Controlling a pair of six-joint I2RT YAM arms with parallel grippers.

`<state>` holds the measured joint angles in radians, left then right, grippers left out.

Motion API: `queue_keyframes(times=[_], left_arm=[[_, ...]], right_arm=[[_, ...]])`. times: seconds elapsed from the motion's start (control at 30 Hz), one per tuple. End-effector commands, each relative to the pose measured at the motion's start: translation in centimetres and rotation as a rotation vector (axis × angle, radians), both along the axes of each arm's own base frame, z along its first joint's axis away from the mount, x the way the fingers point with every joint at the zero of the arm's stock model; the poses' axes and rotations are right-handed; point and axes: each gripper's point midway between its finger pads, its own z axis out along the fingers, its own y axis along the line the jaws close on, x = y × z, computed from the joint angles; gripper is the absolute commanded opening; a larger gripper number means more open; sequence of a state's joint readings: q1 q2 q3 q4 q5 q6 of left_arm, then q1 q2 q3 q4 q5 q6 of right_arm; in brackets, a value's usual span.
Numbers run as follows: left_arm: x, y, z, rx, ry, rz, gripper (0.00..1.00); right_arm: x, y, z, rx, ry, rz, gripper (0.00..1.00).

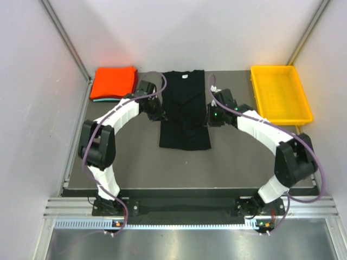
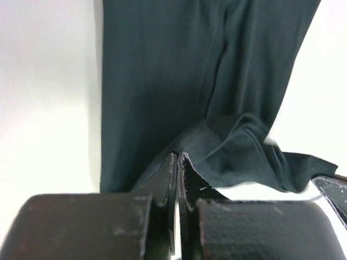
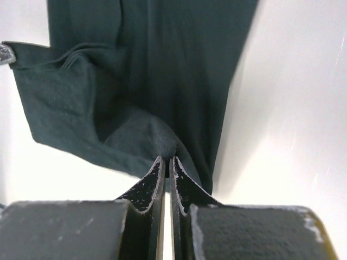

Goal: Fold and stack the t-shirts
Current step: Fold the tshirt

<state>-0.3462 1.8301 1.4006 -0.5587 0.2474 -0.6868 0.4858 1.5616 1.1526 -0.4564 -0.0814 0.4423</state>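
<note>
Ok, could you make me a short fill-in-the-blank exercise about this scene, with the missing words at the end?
1. The t-shirt between the arms is ____ in colour.
2. The left gripper and the right gripper are both ____ on its cloth.
3. The folded orange-red shirt lies to the ____ of it.
4. The plastic tray is ____ in colour.
Missing words: black; shut; left; yellow.

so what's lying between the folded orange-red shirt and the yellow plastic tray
The plain black cloth t-shirt, partly lifted, with the left gripper and the right gripper shut on its side edges. The top view shows it.
</note>
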Motion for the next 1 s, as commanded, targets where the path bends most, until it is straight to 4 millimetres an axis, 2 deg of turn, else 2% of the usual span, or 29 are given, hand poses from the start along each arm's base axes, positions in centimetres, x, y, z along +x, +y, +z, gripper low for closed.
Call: queue_keyframes(times=[0.0,0.03,0.07,0.1,0.13,0.2,0.23,0.27,0.3,0.33,0.37,0.43,0.6,0.67,0.7,0.73,0.8,0.9,0.97], left_arm=[[3.7,1.0,1.7,0.011,-0.07,0.011,0.0],[4.4,1.3,1.0,0.017,-0.064,0.021,0.0],[5.4,1.6,1.5,0.01,-0.081,0.032,0.0],[6.1,1.7,1.7,0.005,-0.097,0.037,0.0],[6.7,1.8,1.4,0.001,-0.101,0.041,0.0],[7.9,2.0,1.7,-0.02,-0.132,0.044,0.0],[8.1,1.9,0.9,-0.021,-0.12,0.042,0.0],[8.8,2.0,1.3,-0.03,-0.133,0.042,0.0],[9.3,2.2,1.2,-0.032,-0.133,0.041,0.0],[9.7,2.1,0.6,-0.033,-0.127,0.037,0.0],[10.4,2.2,1.2,-0.042,-0.145,0.031,0.0],[11.5,2.1,1.4,-0.051,-0.172,0.026,0.0],[13.4,2.8,1.4,-0.062,-0.206,0.044,0.0],[14.1,3.2,0.7,-0.065,-0.198,0.049,0.0],[14.4,3.2,0.6,-0.064,-0.2,0.051,0.0],[14.6,3.2,0.0,-0.069,-0.196,0.049,0.0],[15.2,3.1,-0.2,-0.09,-0.213,0.041,0.0],[15.6,3.1,-1.5,-0.099,-0.194,0.036,0.0],[16.1,3.1,-1.4,-0.106,-0.206,0.031,0.0]], right_arm=[[4.0,0.8,2.1,0.014,-0.067,0.079,0.0],[4.8,0.4,2.2,0.015,-0.065,0.073,0.0],[5.9,0.7,3.2,0.023,-0.086,0.077,0.0],[6.4,0.6,2.6,0.011,-0.071,0.08,0.0],[7.4,0.5,3.4,0.014,-0.092,0.073,0.0],[8.2,0.6,3.2,0.018,-0.09,0.077,0.0],[8.9,0.7,3.7,0.029,-0.102,0.076,0.0],[9.3,0.8,3.7,0.031,-0.107,0.085,0.0],[9.6,1.0,2.8,0.03,-0.084,0.095,0.0],[10.0,0.9,2.7,0.029,-0.081,0.096,0.0],[10.6,1.1,3.3,0.033,-0.097,0.102,0.0],[11.4,1.4,2.9,0.037,-0.106,0.107,0.0],[13.3,1.5,2.2,0.067,-0.124,0.114,0.0],[13.9,1.2,2.0,0.068,-0.129,0.107,0.0],[14.0,1.2,1.2,0.071,-0.106,0.109,0.0],[14.6,1.0,1.4,0.078,-0.111,0.105,0.0],[15.0,1.1,0.3,0.083,-0.09,0.112,0.01],[15.9,0.7,-0.3,0.087,-0.086,0.103,0.01],[16.4,0.6,-0.1,0.085,-0.101,0.108,0.01]])
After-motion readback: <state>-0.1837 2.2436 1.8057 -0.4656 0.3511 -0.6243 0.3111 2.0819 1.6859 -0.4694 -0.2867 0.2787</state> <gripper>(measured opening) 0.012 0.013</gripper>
